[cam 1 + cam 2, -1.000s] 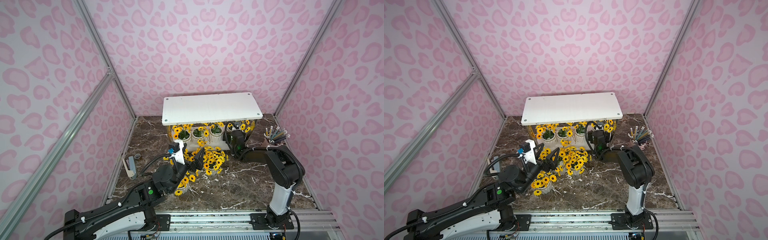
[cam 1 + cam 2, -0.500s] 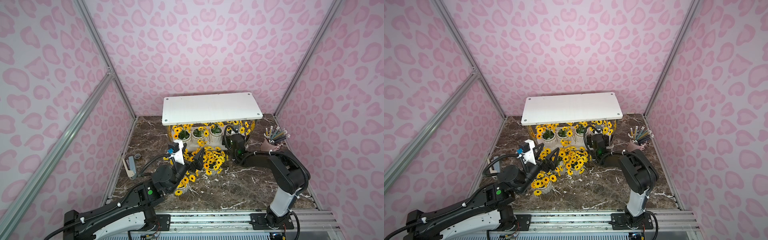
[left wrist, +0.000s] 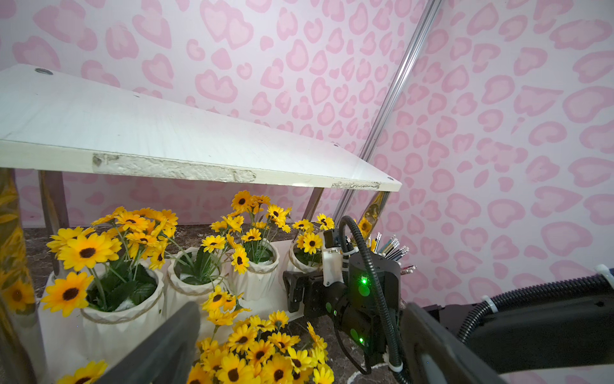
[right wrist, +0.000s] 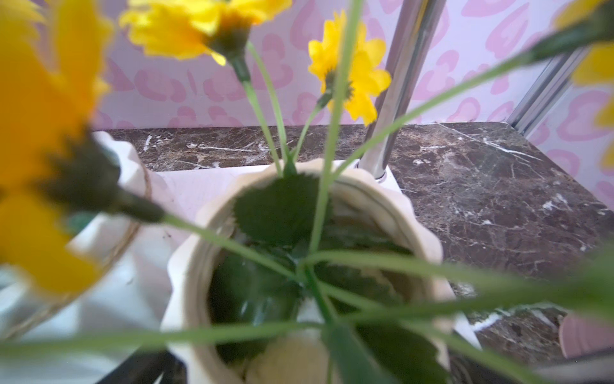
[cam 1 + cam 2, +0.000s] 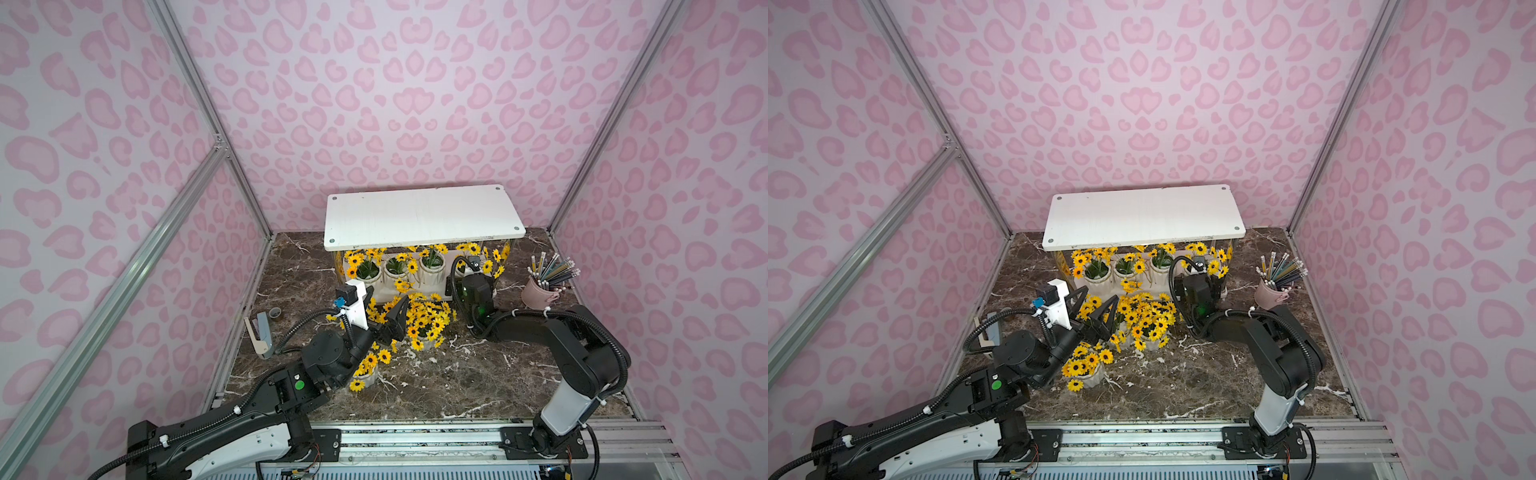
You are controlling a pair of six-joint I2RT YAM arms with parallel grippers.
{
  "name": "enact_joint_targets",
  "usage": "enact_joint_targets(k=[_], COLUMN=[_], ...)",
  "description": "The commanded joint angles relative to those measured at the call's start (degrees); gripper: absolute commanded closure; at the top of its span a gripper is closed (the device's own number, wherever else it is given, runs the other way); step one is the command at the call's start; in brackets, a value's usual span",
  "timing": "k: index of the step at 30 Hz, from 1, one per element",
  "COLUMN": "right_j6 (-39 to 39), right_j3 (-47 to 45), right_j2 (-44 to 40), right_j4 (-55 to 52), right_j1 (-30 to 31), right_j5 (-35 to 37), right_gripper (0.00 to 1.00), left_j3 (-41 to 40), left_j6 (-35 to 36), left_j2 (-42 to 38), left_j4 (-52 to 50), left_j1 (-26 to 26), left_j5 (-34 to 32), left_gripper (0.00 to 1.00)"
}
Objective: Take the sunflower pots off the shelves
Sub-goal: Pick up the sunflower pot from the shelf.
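The shelves [image 5: 419, 216] stand at the back; their top board is bare. Three sunflower pots [image 5: 397, 270] line the lower board, and another sunflower pot [image 4: 299, 272] stands at its right end. My right gripper [image 5: 470, 279] is at that end pot, open, with a jaw on either side of it. More sunflower pots [image 5: 424, 322] cluster on the marble floor in front, and one [image 5: 368, 370] stands nearer me. My left gripper [image 3: 299, 359] hangs open just above the floor cluster, holding nothing.
A pink bucket of pencils [image 5: 540, 293] stands right of the shelves, close to my right arm. A grey and beige tool [image 5: 262, 332] and a small grey ring [image 5: 274, 311] lie by the left wall. Chrome shelf legs [image 4: 395, 83] rise just behind the end pot.
My right gripper has slid a little toward the front, still around the end pot on the lower board, and its elbow has swung outward. The left arm has not moved.
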Motion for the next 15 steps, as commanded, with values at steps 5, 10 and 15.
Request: enact_joint_targets(k=[5,10,15], right_j6=[-2.07,-2.30,-3.05], right_j3=[-1.59,-2.23,-0.73], right_j2=[-0.65,-0.69,0.01], right_j4=[5.01,7.96,8.25], right_j1=[-0.07,-0.75,-0.94], right_j5=[0.33,-0.55,-1.40], right_gripper=[0.01,0.01,0.01], left_j3=[-0.08,-0.03,0.05], left_j6=[-0.38,-0.07,0.18], left_j2=[0.08,-0.09,-0.11], left_j4=[2.50,2.40,2.41], left_j1=[0.04,0.04,-0.01], left_j5=[0.33,0.02,-0.03], left_gripper=[0.04,0.04,0.04])
